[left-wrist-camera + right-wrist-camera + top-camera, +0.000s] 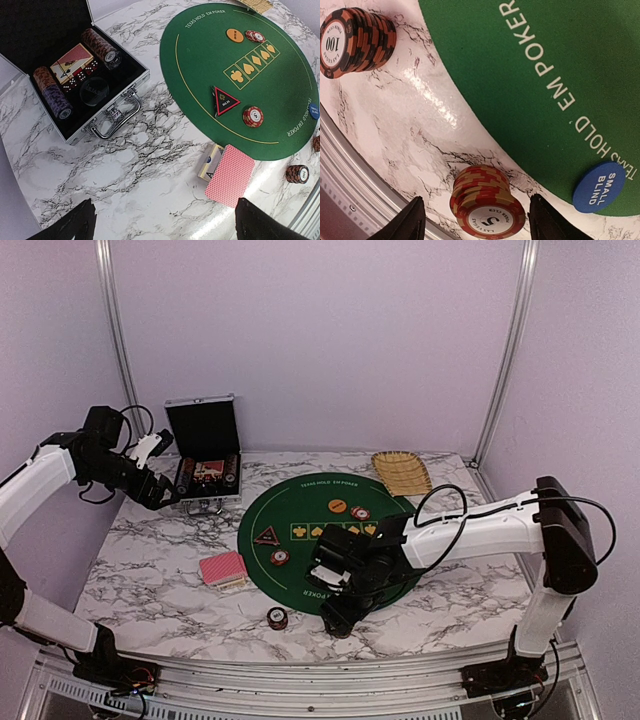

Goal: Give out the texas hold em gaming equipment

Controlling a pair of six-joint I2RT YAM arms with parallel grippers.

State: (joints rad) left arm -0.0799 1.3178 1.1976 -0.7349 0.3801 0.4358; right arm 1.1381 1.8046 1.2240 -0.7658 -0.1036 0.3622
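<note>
Right tool (477, 212): hanging open, fingers (411, 225) flanking a chip stack, gaps showing on both sides, not gripping anything yet.
"5" chip stack (487, 205): sitting upright on the marble desk (420, 115), just off the green mat (485, 60), dead centre between the fingers, so probably only needing a squeeze.
Small blind disc (598, 186): lying flat at the mat's edge, just beside that stack.
"100" stack (355, 40): standing well apart on bare desk.
Left tool (165, 222): gaping wide, holding nothing, looking down at the silver case (40, 25), the right arm being far nearer.
</note>
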